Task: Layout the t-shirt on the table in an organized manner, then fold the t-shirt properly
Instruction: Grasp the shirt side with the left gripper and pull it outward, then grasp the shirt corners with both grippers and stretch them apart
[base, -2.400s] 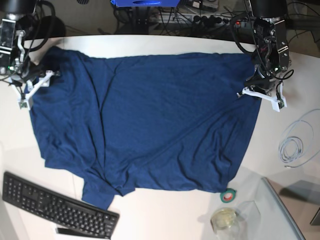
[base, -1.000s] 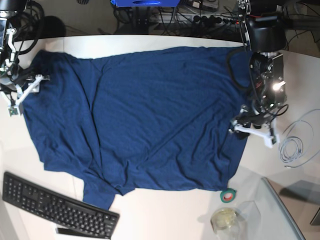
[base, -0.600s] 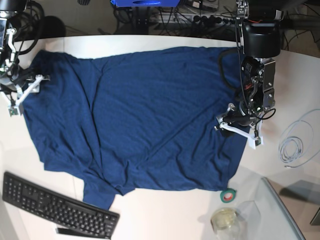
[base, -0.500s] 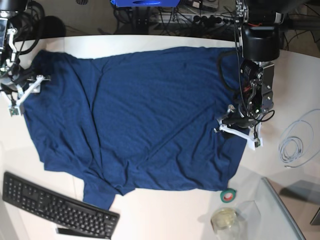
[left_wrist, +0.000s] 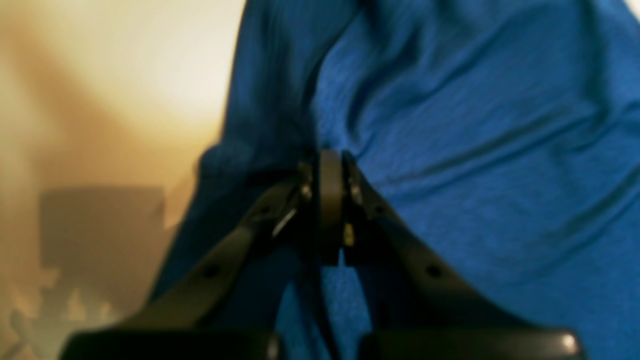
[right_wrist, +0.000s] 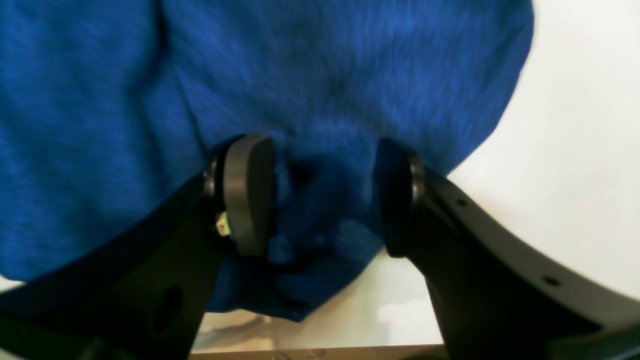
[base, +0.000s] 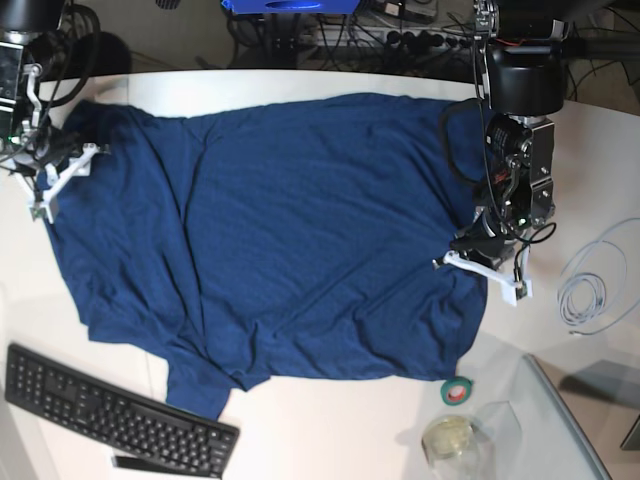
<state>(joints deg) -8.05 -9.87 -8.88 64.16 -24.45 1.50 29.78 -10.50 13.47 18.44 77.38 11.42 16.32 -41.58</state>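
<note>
The dark navy t-shirt (base: 280, 230) lies spread over the white table (base: 300, 85), with some wrinkles and a folded flap at its lower left. My left gripper (base: 480, 275) is at the shirt's right edge. In the left wrist view, the left gripper (left_wrist: 330, 160) has its jaws pressed together on a pinch of the t-shirt (left_wrist: 475, 125), with creases running out from the tips. My right gripper (base: 62, 178) is at the shirt's upper left corner. In the right wrist view, the right gripper (right_wrist: 322, 195) has its pads apart over the t-shirt (right_wrist: 300, 75), not gripping it.
A black keyboard (base: 110, 415) lies at the front left. A green tape roll (base: 456, 392) and a glass jar (base: 450, 438) sit just below the shirt's lower right corner. A coiled white cable (base: 585, 295) lies to the right. Cables and gear crowd the back edge.
My left gripper came down from the shirt's upper right corner along the right edge, then closed on the fabric there. My right gripper shifted slightly up and right.
</note>
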